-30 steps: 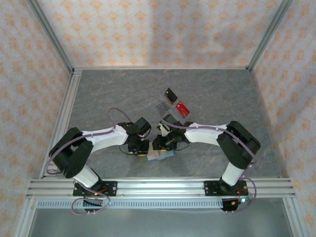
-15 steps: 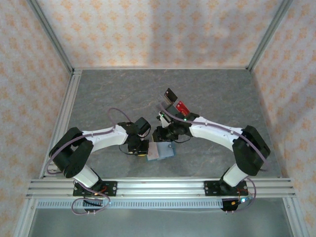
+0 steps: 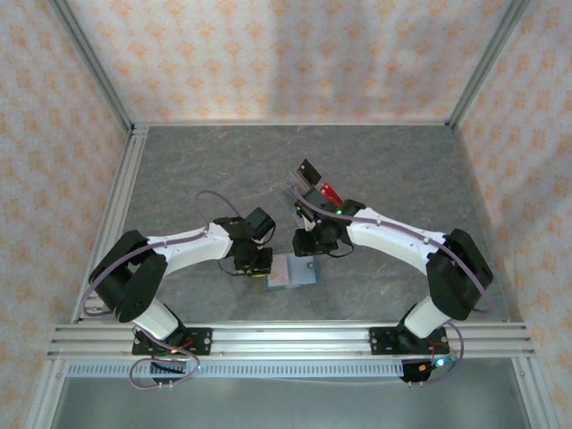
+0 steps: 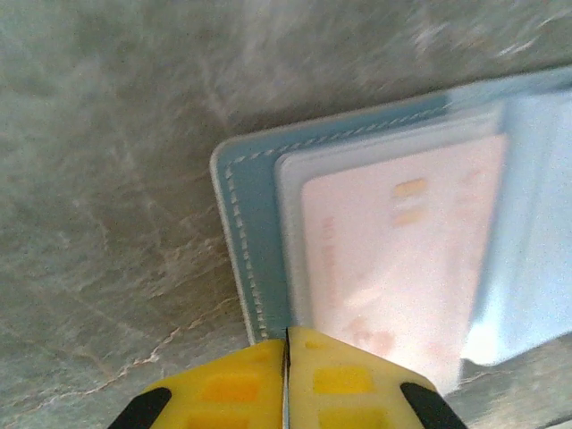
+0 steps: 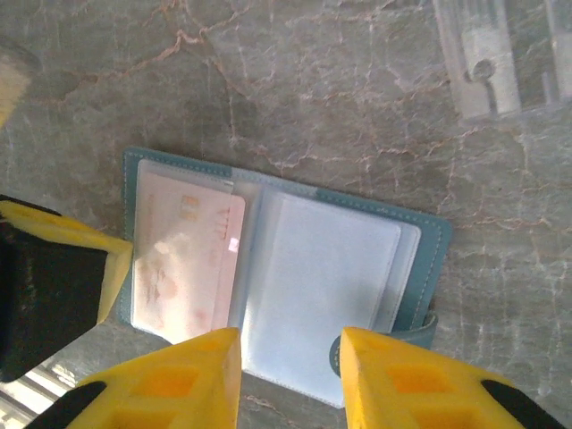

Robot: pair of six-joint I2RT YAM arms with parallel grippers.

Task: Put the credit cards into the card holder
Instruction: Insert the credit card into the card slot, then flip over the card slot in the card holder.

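Lying open on the grey marbled surface point(image 3: 402, 161), the card holder point(image 3: 295, 271) is sitting low in the middle of the top view, between the two grippers. The left gripper point(image 4: 286, 344) is entering at the bottom edge of its wrist view with its jaws pressed together. Their tips are meeting right at the holder's stitched teal border, beside a clear sleeve holding a pale pinkish card point(image 4: 393, 259). Whether they are pinching that border or only touching it, I cannot tell.

The right gripper point(image 5: 290, 349) is hanging over the holder at the bottom of its wrist view. Its jaws are standing apart with nothing between them, and the gap is framing the lower edge of the empty sleeve right of the fold.

The black card point(image 3: 309, 171) and the red card point(image 3: 331, 193) are showing at the clear rack point(image 3: 295, 190), above and right of the holder in the top view and apart from it. Whether they are slotted into the rack I cannot tell.
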